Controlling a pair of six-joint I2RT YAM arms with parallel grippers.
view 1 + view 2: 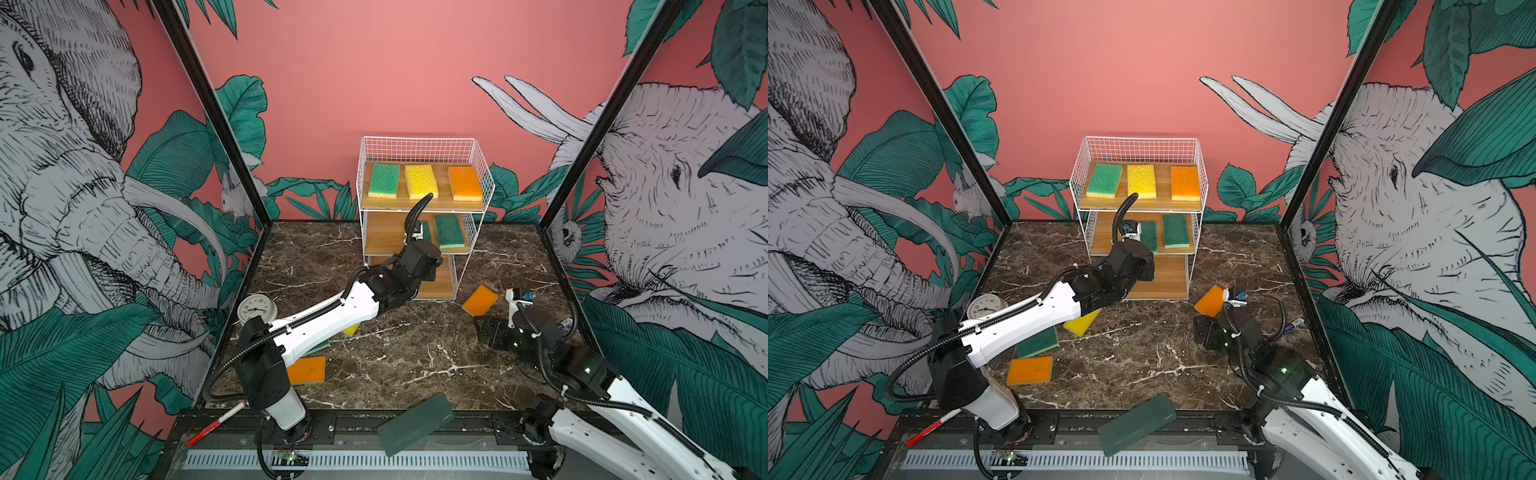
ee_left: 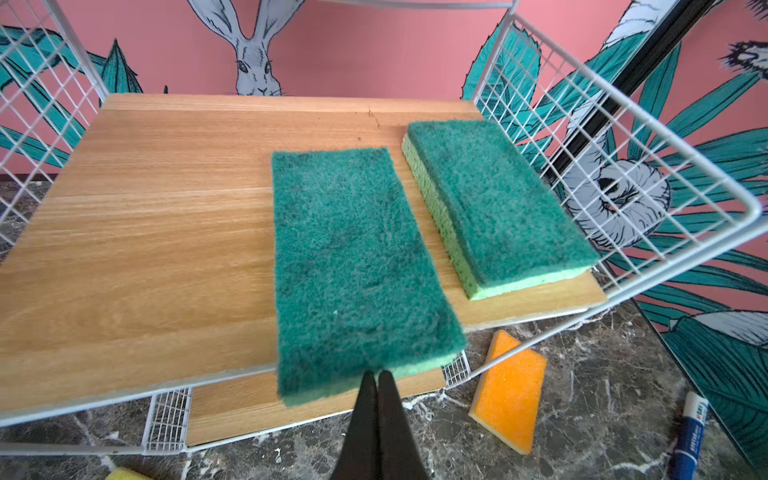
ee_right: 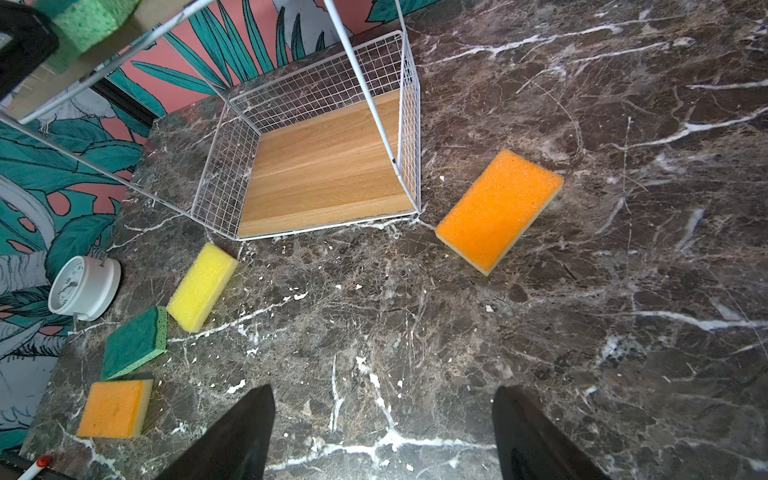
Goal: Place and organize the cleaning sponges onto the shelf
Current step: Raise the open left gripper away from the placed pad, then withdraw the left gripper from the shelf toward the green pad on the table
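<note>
Left fingers (image 2: 365,415) pressed together, gripping nothing, tips at the overhanging near edge of a dark green sponge (image 2: 357,266) on the middle board of the shelf (image 2: 145,216). Second green sponge (image 2: 494,203) lies just beside it. Right fingers (image 3: 245,424) spread wide, empty, above the worktop (image 3: 623,311). Lone orange sponge (image 3: 498,210) lies ahead by the shelf corner. Top board: green-faced sponge (image 1: 384,180), yellow sponge (image 1: 420,181), orange-faced sponge (image 1: 465,183) in a row. Three more lie on the worktop near the left arm.
</note>
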